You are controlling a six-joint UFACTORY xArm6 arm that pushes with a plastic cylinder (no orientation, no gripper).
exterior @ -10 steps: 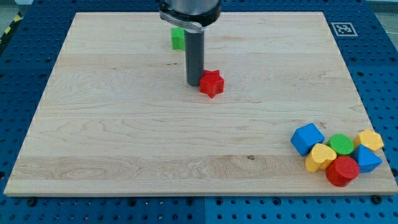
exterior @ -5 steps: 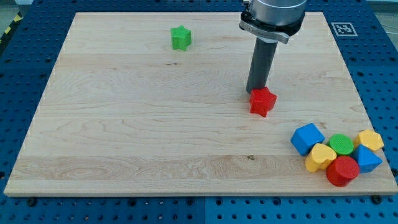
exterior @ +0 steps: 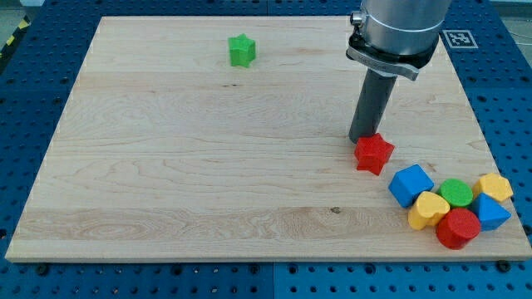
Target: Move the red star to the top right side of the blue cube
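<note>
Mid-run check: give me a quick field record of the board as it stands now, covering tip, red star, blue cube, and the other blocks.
tip: my tip sits at the red star's upper-left edge
red star: red star lies just up-left of the blue cube, close to it
blue cube: blue cube at the left end of the cluster at the view's bottom right
cluster: yellow heart, green cylinder, red cylinder, second blue block, second yellow block
apart: green star near the view's top

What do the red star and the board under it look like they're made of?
The red star looks like matte moulded or printed plastic: flat uniform colour, soft edges, no grain. The board looks like pale, unvarnished or lightly finished wood: long grain lines, plank seams and a small dark knot show, with no strong glare.
</note>
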